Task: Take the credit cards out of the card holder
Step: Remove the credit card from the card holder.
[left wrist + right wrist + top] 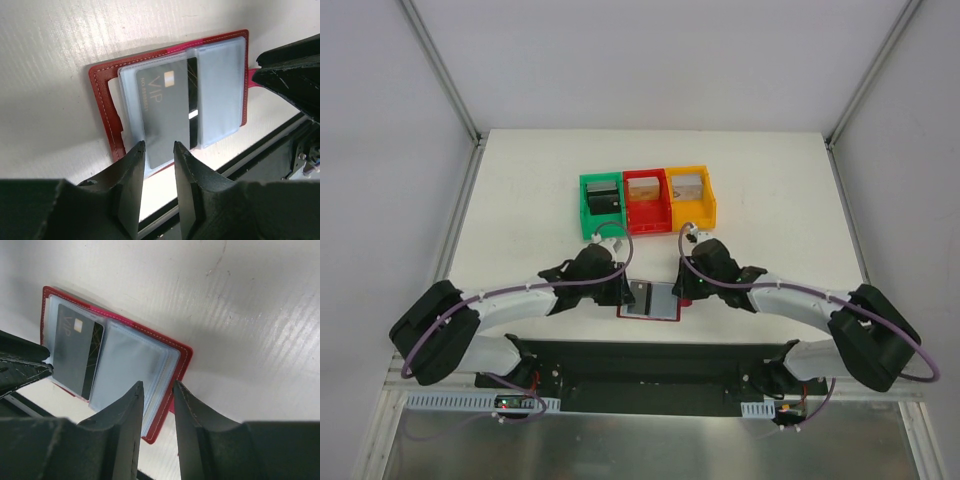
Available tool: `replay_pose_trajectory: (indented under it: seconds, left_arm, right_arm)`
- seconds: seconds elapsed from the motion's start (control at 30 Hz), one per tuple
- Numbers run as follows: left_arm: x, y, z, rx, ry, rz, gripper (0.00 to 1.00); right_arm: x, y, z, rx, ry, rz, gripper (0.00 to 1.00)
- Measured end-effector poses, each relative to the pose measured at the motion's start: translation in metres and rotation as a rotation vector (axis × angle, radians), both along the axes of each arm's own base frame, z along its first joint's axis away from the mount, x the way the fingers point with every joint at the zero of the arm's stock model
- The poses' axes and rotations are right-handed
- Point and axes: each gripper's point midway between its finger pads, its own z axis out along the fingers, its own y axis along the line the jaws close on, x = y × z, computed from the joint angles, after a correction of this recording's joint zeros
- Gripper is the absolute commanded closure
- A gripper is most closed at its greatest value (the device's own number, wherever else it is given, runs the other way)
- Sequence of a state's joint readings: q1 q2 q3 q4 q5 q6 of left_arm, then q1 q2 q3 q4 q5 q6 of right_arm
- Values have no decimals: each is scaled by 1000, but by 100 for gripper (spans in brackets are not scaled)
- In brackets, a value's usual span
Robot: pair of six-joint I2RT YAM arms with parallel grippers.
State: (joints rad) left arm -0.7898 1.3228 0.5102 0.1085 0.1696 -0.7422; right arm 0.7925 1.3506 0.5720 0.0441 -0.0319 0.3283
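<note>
Card holder (pixel 649 300) sits open flat near the table (pixel 520 190) front edge, VIP card (pixel 162 120) aimed lengthwise into the left gripper (pixel 159 150), which is nearest; it and the right gripper (pixel 157 390) are both slightly spread, empty.

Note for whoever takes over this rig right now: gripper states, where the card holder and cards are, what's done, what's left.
Left gripper: open, empty, fingertips at the VIP card's near end.
Right gripper: open, empty, above the opposite sleeve page.
Card holder: lying open on the table between both grippers; the card sits in a clear sleeve.
Done: holder opened.
Left: slide out every card; none lies out on the table yet.
</note>
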Motion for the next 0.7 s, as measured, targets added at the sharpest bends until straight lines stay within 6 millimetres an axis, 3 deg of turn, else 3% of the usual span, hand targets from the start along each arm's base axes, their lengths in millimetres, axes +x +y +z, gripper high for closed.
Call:
replay_pose_trajectory:
  seconds: [0.2,0.4,0.5,0.7]
  left_arm:
    - [-3,7,24,-43,-60,11,68]
    - [-1,8,40,-77,-109,13,69]
    - [-1,8,36,-58,-108,-1,72]
    - [-1,9,22,-14,-81,-14,74]
  right_arm:
    - [0,-1,27,25,-29,-1,66]
    - [3,23,57,106,-52,45,64]
    - [-4,41,58,130,-30,88,58]
    - [-12,61,40,150,39,103,50]
